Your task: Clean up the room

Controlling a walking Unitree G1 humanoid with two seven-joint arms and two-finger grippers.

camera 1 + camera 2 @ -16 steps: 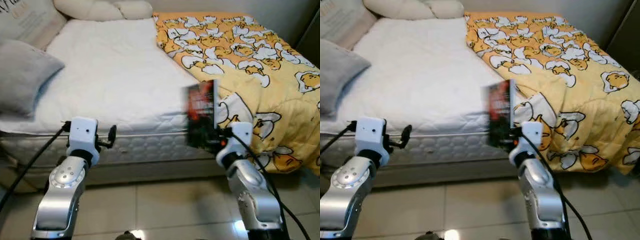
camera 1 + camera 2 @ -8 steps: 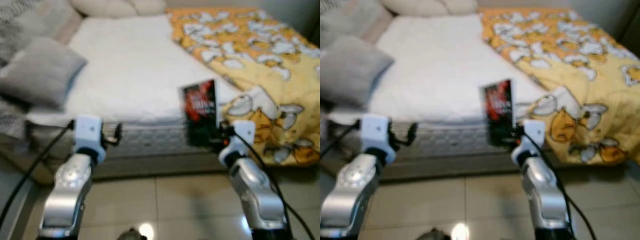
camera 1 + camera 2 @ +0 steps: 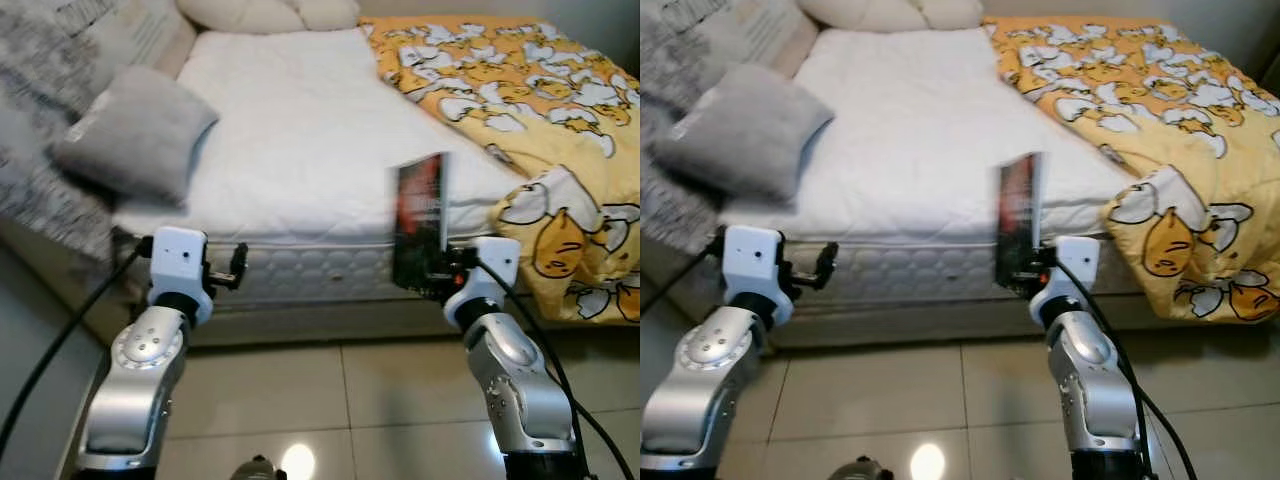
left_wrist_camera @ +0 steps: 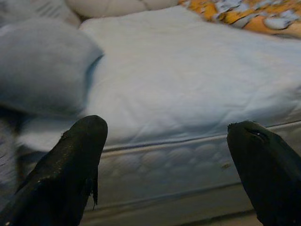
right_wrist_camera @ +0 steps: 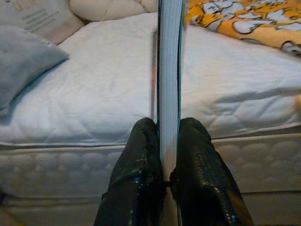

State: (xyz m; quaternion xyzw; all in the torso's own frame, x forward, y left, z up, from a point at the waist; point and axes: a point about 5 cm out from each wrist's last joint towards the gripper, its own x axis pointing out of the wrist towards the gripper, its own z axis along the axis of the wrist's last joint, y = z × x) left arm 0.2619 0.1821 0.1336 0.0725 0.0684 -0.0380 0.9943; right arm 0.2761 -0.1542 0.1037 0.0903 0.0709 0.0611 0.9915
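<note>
Now we stand at the bedside with a book held upright in our right end effector.

Before us the bed (image 3: pixel 300 130) spreads its bare white mattress, with a yellow patterned duvet (image 3: pixel 540 110) bunched over its right side and hanging down toward the tiled floor (image 3: pixel 330 400). A grey pillow (image 3: pixel 140 130) lies at the bed's left edge, and cream pillows (image 3: pixel 270 12) sit at the head. We hold the book (image 3: pixel 420 220) on end, just in front of the mattress edge, above the floor; our right end effector (image 5: pixel 162 146) is clenched on its lower edge, one finger against each cover. Our left end effector (image 4: pixel 167 155) hangs released, fingers spread wide, facing the mattress side.
</note>
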